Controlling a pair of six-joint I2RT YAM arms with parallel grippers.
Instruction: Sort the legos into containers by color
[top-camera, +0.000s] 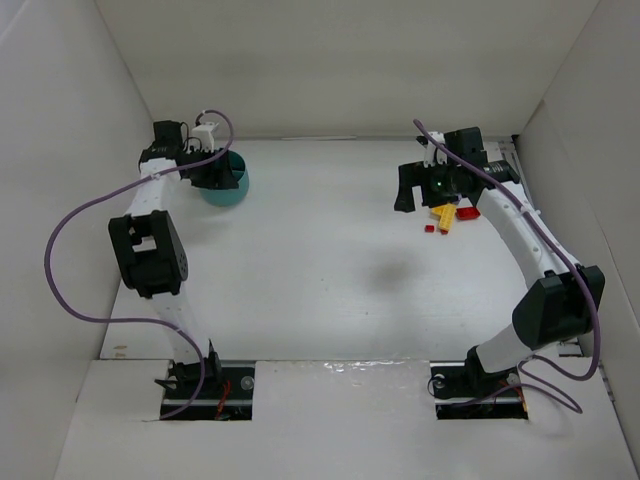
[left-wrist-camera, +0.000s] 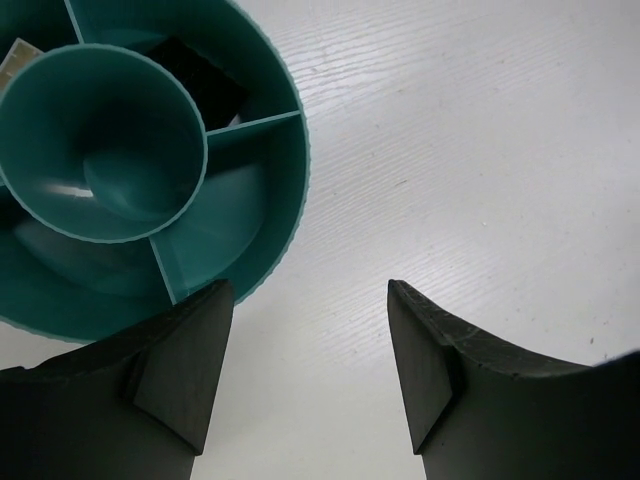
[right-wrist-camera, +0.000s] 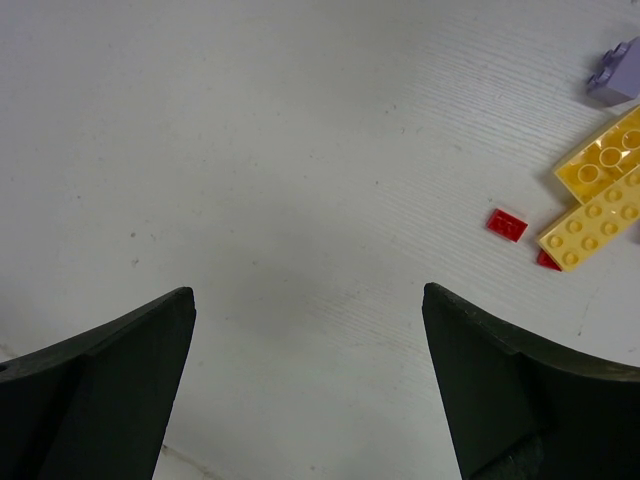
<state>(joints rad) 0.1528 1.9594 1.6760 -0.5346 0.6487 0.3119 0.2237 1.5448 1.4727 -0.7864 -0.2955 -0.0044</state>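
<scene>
One teal bowl (left-wrist-camera: 285, 200) stands on the bench (top-camera: 330, 270). It has one round cup at its middle and three dividing walls in view around it. The rest of its ring is cut off, so its compartments cannot be fully counted. The legos in view include an upper yellow brick (right-wrist-camera: 605, 160), a lower yellow brick (right-wrist-camera: 592, 225), one pale purple brick (right-wrist-camera: 615, 72), one small red plate (right-wrist-camera: 507, 224) and a second red piece (right-wrist-camera: 547, 262) mostly hidden under yellow. There are two grippers, the left gripper (left-wrist-camera: 310, 300) and the right gripper (right-wrist-camera: 308, 300), each with two fingers (left-wrist-camera: 180, 370).

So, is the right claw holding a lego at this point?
No, the right claw stands open and empty over the table, with the legos lying apart from it toward the right edge of its wrist view.
</scene>
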